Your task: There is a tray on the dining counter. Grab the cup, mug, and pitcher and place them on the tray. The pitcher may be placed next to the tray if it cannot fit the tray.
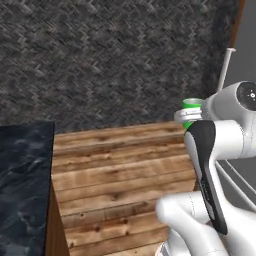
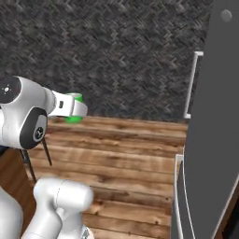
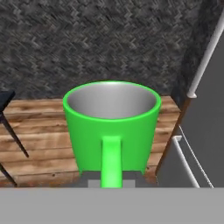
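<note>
Gripper [image 3: 111, 181] pinching the handle of the green mug [image 3: 112, 127], held in the air

The mug sits upright at the fingertips, its grey inside open to the hand view, above the wooden floor [image 1: 120, 180]; a corner of the black marble dining counter [image 1: 22, 185] lies at left, a grey cabinet [image 2: 210, 140] at right

The robot's arm [image 1: 220, 150] was built of smooth, glossy white rounded shells joined by dark sections. A long black tapered panel [image 1: 206, 170] ran down one white link, glossy and narrowing to a point. A round black cap [image 1: 247, 95] with faint small markings closed a bulbous white joint; the same kind of dark disc [image 2: 9, 89] sat on the shoulder-like housing, beside a black oval inset [image 2: 33, 130] bearing a small pale mark.
</note>
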